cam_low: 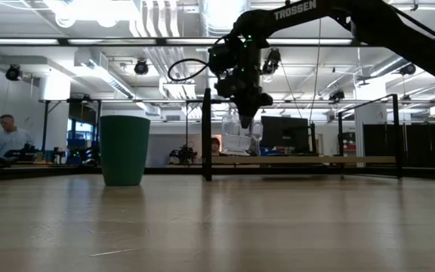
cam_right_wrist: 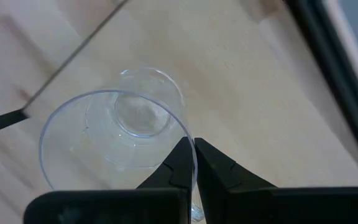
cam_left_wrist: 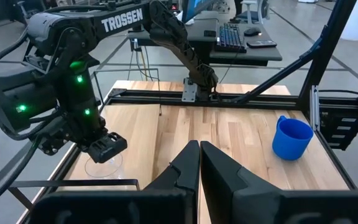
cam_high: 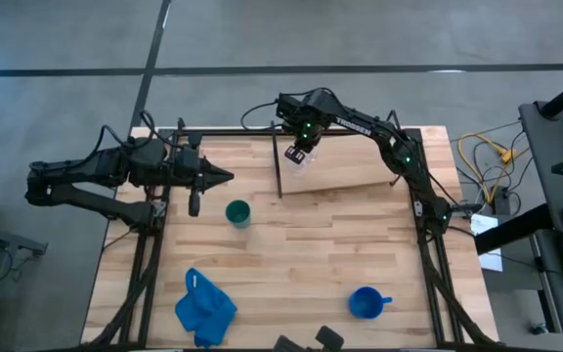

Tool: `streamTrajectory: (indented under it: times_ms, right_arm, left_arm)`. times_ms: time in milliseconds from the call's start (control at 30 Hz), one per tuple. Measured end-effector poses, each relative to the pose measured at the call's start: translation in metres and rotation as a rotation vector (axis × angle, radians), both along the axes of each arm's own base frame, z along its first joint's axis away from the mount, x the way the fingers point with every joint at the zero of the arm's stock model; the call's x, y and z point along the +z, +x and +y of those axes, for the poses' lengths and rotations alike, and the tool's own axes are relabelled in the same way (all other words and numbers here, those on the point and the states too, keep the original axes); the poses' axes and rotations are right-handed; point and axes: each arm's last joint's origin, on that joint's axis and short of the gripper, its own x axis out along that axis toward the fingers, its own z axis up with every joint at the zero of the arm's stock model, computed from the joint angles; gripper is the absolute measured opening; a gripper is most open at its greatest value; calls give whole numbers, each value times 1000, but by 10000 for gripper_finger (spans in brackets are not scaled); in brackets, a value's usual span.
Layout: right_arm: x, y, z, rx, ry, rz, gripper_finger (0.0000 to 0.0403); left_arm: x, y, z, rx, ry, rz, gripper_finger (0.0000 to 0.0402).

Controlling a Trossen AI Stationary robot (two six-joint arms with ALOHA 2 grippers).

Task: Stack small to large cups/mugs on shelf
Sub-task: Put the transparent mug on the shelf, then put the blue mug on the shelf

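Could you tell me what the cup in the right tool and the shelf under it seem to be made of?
The cup looks like clear glass or plastic: the board shows through its wall and base, and the right tool pinches its rim. The shelf appears to be pale, matte wood with faint grain, edged by thin black rods, probably metal.
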Motion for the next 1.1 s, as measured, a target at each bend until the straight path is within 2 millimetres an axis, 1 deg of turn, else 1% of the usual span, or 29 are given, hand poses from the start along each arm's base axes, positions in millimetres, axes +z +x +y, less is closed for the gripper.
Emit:
streamTrajectory:
  times_ms: [367, 733, 967, 1100]
  right_arm:
    - [-3, 0, 0, 20, 15, 1, 10]
    - [-6, 0, 1, 21, 20, 13, 38]
    - [-5, 0, 1, 20, 15, 10, 49]
    - [-3, 0, 0, -22, 16, 4, 49]
  left_arm:
    - [0, 0, 0, 0, 0, 1, 0]
    - [0, 0, 0, 0, 0, -2, 0]
    - [0, 0, 0, 0, 0, -2, 0]
    - [0, 0, 0, 0, 0, -2, 0]
